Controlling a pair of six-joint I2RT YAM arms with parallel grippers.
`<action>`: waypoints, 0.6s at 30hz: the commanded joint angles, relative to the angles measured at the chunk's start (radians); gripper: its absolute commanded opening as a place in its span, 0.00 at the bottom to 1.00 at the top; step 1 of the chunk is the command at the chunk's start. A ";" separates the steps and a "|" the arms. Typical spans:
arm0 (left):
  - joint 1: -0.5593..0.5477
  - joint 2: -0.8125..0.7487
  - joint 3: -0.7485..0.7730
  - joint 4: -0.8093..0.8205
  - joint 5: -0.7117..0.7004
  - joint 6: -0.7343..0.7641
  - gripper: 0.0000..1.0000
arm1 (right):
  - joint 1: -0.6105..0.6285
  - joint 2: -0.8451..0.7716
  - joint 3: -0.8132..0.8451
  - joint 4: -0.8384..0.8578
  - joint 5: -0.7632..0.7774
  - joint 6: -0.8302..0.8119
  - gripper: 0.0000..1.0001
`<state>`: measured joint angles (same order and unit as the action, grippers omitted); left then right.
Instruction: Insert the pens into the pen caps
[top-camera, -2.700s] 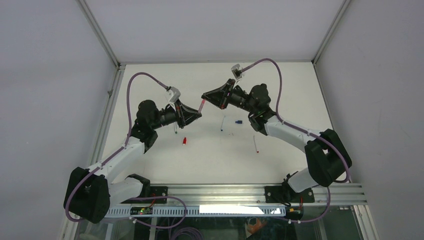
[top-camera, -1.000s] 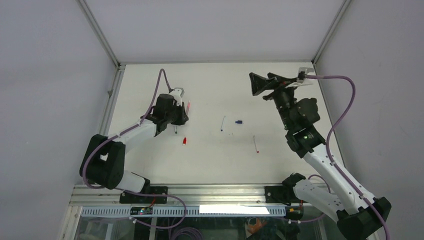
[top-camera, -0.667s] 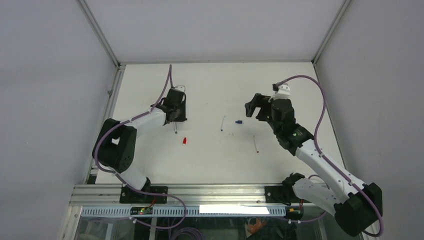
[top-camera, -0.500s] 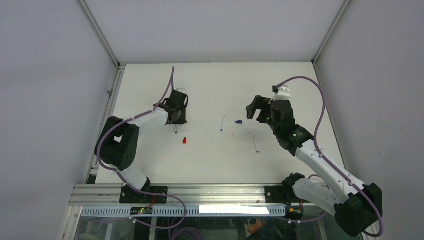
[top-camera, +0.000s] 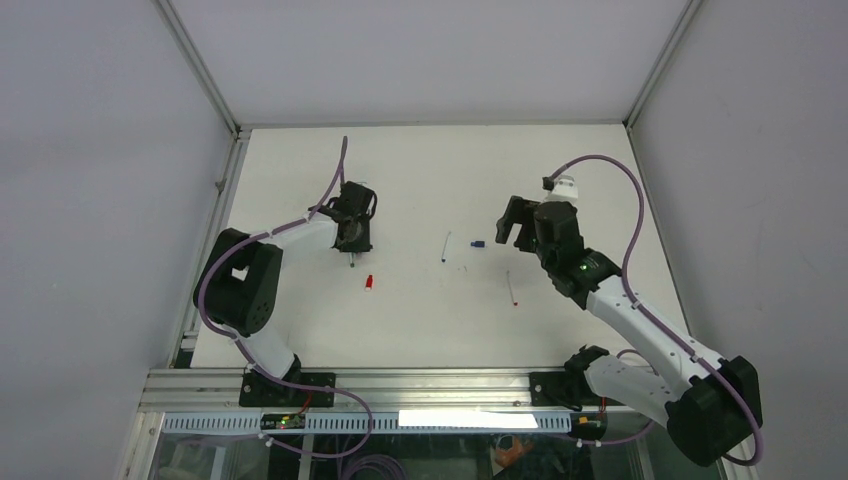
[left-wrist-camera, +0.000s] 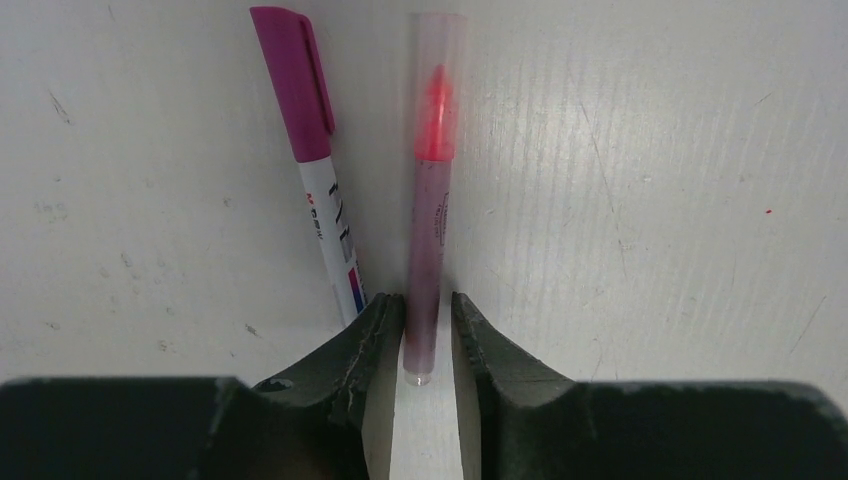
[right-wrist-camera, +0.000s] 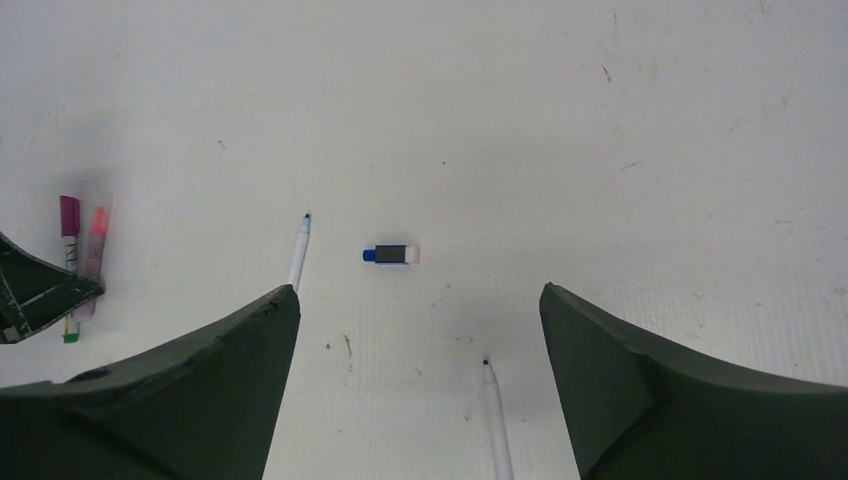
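Note:
My left gripper (left-wrist-camera: 428, 305) is low on the table, its jaws slightly open around the near end of a pale red-pink pen (left-wrist-camera: 435, 200) that lies flat. A translucent pen cap (left-wrist-camera: 440, 55) covers that pen's red tip. Beside it lies a white pen with a magenta cap (left-wrist-camera: 315, 170). My right gripper (right-wrist-camera: 415, 330) hangs wide open above a blue pen cap (right-wrist-camera: 390, 254), between two uncapped white pens (right-wrist-camera: 298, 255) (right-wrist-camera: 495, 415). A red pen cap (top-camera: 369, 282) lies alone, nearer than the left gripper (top-camera: 352, 232).
The white table (top-camera: 430, 320) is framed by metal rails and grey walls on three sides. Both arm bases stand on the near rail (top-camera: 440, 380). Purple cables loop above each wrist.
The left arm brought the pink pen down onto the table beside the magenta-capped pen, and its jaws eased apart. The right arm swung down from the back centre to above the blue cap.

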<state>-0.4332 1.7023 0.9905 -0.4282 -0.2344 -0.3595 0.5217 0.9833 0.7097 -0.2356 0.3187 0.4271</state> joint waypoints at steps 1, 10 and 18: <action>-0.009 -0.013 0.015 -0.009 0.010 -0.011 0.27 | 0.004 0.022 0.006 -0.036 0.063 0.032 0.92; -0.008 -0.151 0.019 -0.022 0.024 0.010 0.39 | 0.007 0.131 0.030 -0.142 0.043 0.071 0.91; -0.009 -0.286 -0.044 0.004 -0.016 0.034 0.42 | 0.028 0.346 0.175 -0.259 0.005 0.101 0.77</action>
<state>-0.4332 1.5070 0.9833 -0.4507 -0.2337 -0.3511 0.5266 1.2739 0.7868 -0.4404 0.3378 0.4988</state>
